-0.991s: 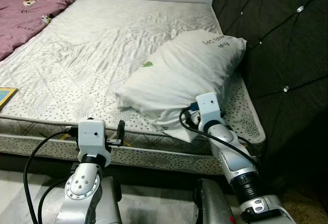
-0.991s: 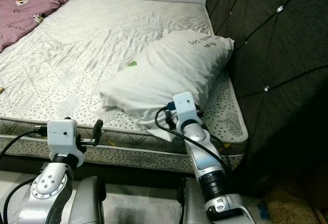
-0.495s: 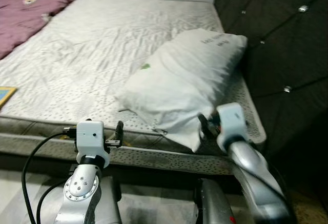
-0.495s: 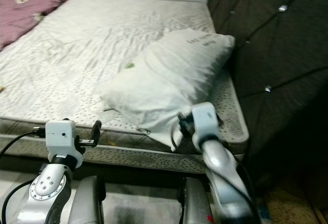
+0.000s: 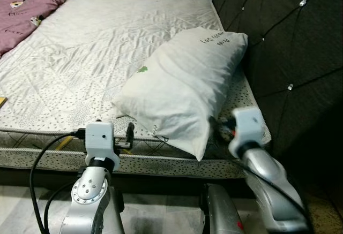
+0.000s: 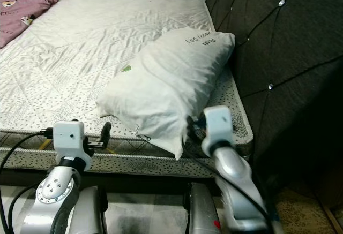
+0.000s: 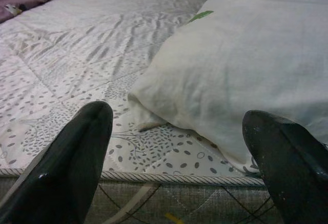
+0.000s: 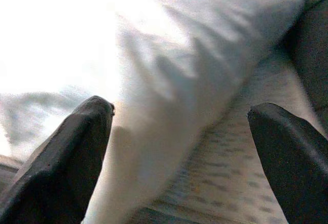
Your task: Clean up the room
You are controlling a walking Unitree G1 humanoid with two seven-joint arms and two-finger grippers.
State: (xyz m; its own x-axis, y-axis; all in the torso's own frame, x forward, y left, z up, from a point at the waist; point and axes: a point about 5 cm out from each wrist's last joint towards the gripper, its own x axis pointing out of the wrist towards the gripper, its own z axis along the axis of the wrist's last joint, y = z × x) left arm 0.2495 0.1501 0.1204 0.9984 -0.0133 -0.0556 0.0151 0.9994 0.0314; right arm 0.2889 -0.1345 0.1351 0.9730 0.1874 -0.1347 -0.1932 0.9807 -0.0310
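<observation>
The robot has two shiny silver arms. Each arm ends in a white box. The left arm (image 5: 88,191), at the lower left of the frame, has a round silver joint with small screws in it. A black cable (image 5: 40,164) loops from its white box down past the arm. The right arm (image 5: 268,186), at the lower right, looks blurry. A black cable runs along it too. Each gripper has two long black fingers (image 7: 66,167) that look smooth and a bit shiny.
</observation>
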